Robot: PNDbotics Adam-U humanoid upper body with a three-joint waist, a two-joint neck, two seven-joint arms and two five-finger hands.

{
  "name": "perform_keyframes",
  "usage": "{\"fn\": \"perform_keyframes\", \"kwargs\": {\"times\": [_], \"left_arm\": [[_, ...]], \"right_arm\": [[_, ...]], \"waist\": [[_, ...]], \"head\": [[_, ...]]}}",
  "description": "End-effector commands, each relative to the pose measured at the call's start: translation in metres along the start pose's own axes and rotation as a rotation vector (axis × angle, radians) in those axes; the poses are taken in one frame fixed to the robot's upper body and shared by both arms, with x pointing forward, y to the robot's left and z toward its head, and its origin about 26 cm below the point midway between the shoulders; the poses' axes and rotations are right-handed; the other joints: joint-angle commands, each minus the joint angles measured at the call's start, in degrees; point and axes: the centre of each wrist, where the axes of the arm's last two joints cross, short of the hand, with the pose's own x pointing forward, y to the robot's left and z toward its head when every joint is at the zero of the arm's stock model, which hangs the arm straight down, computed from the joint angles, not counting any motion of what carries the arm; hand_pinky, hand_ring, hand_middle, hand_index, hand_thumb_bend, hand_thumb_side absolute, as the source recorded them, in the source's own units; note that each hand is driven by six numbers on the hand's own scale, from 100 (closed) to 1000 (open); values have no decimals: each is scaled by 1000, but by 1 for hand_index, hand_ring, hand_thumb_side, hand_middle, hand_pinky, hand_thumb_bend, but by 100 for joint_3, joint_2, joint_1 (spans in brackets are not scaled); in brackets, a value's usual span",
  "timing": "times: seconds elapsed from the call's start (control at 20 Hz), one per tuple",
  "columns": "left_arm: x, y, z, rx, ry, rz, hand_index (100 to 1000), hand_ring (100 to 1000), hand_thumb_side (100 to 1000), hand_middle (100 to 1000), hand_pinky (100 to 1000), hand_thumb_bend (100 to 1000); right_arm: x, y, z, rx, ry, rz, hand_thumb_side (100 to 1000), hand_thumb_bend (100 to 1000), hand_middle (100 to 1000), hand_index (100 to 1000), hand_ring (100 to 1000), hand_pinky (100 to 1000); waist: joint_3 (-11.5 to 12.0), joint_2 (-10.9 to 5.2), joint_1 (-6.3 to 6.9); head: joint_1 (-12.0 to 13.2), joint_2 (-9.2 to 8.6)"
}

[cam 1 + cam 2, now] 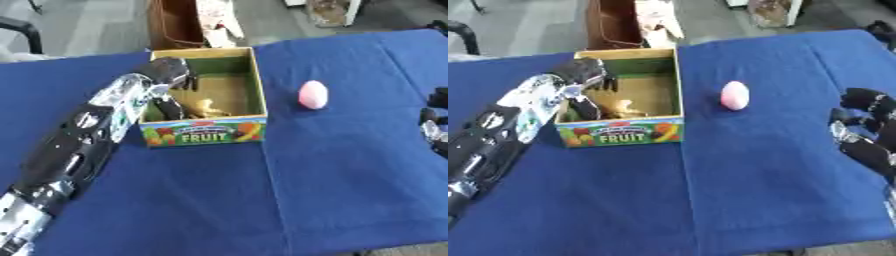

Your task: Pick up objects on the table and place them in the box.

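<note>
1. My left hand (pixel 169 71) sits over the box's (pixel 256 80) left wall, w/ my left arm (pixel 83 135) coming up diagonally from the lower left corner, black w/ silver parts.
2. Left fingers (pixel 191 81) point down into the box interior; can't tell whether they're curled or straight, or whether they're grasping anything. Too dark there.
3. The box is open-topped, w/ yellowish rims and green inner walls, and stands on the blue tablecloth (pixel 332 175) near the table's far-centre.
4. Front panel of the box reads "FRUIT" (pixel 206 134) in white letters, w/ a smaller red banner above it that I can't read. Coloured fruit pics sit either side of the word.
5. Inside the box there's a yellowish object (pixel 208 106) lying on the floor toward the front, just beside my left fingers. Shape is unclear.
6. A pink egg-shaped object (pixel 313 94) stands on the cloth to the right of the box, apart from it, not touching anything else.
7. My right hand (pixel 866 122) shows at the right edge in the right eye view, fingers relaxed and empty, well apart from the pink object.
8. Beyond the far table edge: a brown container (pixel 175 22) on the floor.
</note>
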Motion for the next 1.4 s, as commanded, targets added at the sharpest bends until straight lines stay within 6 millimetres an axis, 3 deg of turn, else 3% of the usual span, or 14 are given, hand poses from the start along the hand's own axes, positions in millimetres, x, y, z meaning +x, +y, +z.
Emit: {"fn": "perform_keyframes", "kwargs": {"times": [0.05, 0.15, 0.4, 0.7, 1.0, 1.15, 1.25, 1.4], "left_arm": [[-10, 20, 7, 53, 13, 36, 761, 635, 199, 628, 681, 823], [-13, 28, 12, 100, 13, 87, 786, 664, 150, 663, 694, 806], [-23, 55, 40, 284, -5, 284, 775, 625, 261, 643, 666, 835], [-37, 77, 108, 539, -13, 504, 741, 568, 183, 593, 621, 819], [-38, 62, 153, 656, 30, 678, 719, 542, 100, 567, 599, 806], [-36, 57, 159, 673, 38, 716, 716, 533, 100, 560, 588, 803], [-34, 46, 161, 697, 50, 779, 714, 529, 100, 556, 580, 805], [-30, 37, 162, 718, 53, 834, 712, 524, 100, 552, 572, 802]], "right_arm": [[6, -6, -5, -1, -25, 16, 100, 159, 695, 782, 772, 590], [6, -7, -4, -2, -24, 18, 100, 158, 695, 783, 772, 590], [6, -10, -5, -9, -26, 27, 100, 159, 695, 783, 772, 591], [9, -21, -7, -30, -35, 57, 100, 162, 696, 783, 772, 592], [19, -36, -21, -8, -73, 131, 100, 169, 702, 787, 775, 595], [22, -41, -27, 4, -86, 158, 100, 183, 711, 788, 779, 599], [32, -53, -41, 38, -114, 231, 100, 156, 714, 788, 779, 601], [40, -63, -57, 84, -141, 309, 100, 216, 717, 789, 779, 604]], "waist": [[14, -83, -31], [27, -84, -34], [68, -85, -40], [185, -93, -36], [348, -112, -64], [388, -119, -81], [489, -136, -120], [579, -150, -140]], "head": [[-20, -60], [-29, -59], [-81, -61], [-182, -58], [-244, -38], [-248, -26], [-244, 10], [-242, 28]]}}
